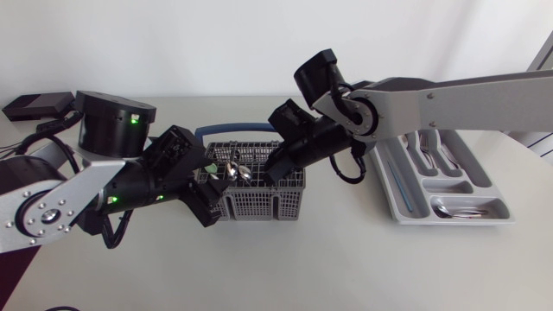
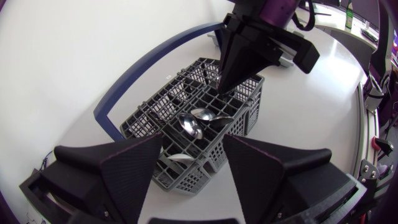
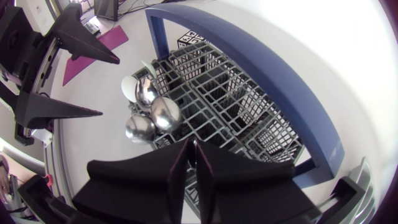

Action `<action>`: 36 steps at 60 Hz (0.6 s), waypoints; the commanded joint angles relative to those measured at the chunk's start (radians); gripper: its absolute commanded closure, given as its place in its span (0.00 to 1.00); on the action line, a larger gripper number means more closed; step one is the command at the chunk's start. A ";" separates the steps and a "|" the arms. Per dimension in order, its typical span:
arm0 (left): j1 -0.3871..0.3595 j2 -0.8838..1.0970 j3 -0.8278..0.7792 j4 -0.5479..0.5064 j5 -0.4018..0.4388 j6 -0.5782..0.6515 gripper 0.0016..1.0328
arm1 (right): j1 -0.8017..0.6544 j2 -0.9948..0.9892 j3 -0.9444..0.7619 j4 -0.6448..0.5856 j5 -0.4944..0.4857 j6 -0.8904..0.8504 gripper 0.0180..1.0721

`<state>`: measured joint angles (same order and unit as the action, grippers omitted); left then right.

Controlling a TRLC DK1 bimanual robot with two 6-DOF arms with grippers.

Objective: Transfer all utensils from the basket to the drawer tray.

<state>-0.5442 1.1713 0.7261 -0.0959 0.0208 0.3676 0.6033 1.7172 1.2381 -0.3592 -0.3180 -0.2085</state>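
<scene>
No legible text, labels, brands, numbers or signs in any view.

The spoons (image 3: 152,115) are shiny smooth metal. The basket (image 1: 259,206) is grey plastic. My left gripper (image 2: 194,142) and right gripper (image 3: 192,145) are dull black.

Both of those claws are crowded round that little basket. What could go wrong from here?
The right gripper dips into the cutlery basket near its blue handle; lifting could snag and tip it. The spoons lean bunched together, so pulling one might drag others out. The left gripper, open at the basket's corner, could bump the right.
</scene>
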 commanded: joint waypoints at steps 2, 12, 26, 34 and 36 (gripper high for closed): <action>0.001 -0.009 -0.019 0.004 0.004 0.019 0.32 | 0.004 -0.008 0.008 0.002 -0.012 0.023 0.95; 0.001 -0.009 -0.022 0.004 0.004 0.019 0.32 | 0.004 -0.041 0.029 -0.034 -0.026 0.024 0.95; 0.003 -0.007 -0.022 0.005 0.004 0.019 0.32 | 0.006 -0.093 0.081 -0.133 -0.036 0.029 0.95; 0.000 -0.005 -0.022 0.005 0.004 0.019 0.32 | 0.001 -0.114 0.107 -0.184 -0.058 0.037 0.95; 0.000 -0.005 -0.022 0.005 0.004 0.019 0.32 | 0.001 -0.123 0.113 -0.199 -0.061 0.040 0.95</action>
<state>-0.5442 1.1713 0.7261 -0.0959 0.0208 0.3676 0.6033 1.6241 1.3224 -0.5278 -0.3672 -0.2043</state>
